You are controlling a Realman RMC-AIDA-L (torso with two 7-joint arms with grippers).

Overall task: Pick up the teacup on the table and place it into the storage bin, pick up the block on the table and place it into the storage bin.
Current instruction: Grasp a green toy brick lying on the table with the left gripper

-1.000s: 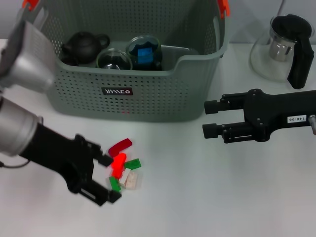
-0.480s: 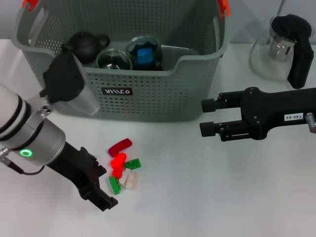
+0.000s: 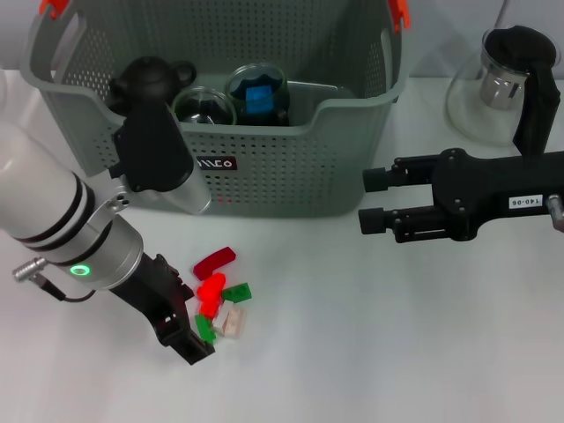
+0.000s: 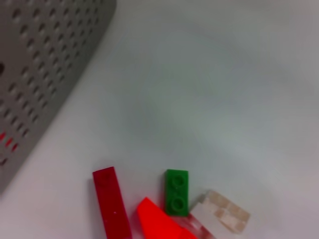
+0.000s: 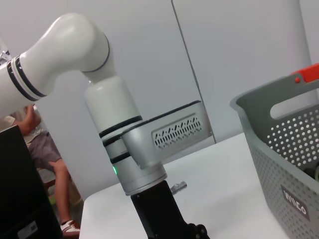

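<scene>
A small pile of blocks lies on the white table in front of the storage bin [image 3: 291, 176]: a dark red block [image 3: 214, 260], a bright red one [image 3: 210, 289], two green ones [image 3: 236, 293] and a clear one [image 3: 232, 319]. My left gripper [image 3: 194, 315] is low at the pile's left side, open, its fingers on either side of the nearest blocks. The left wrist view shows the dark red block [image 4: 112, 204], a green block [image 4: 176, 191] and the bin wall [image 4: 40, 74]. A glass teacup [image 3: 204, 106] stands inside the bin. My right gripper [image 3: 377, 200] hovers open to the right of the bin.
Inside the bin are also a black teapot [image 3: 148, 79] and a second glass cup holding a blue block [image 3: 257, 95]. A glass teapot with a black handle [image 3: 507, 84] stands at the back right. The left arm's dark wrist camera housing covers part of the bin's front left.
My left arm has swung right, its wrist camera housing now in front of the bin, and its gripper has turned and closed in on the blocks. The right gripper has hardly moved.
</scene>
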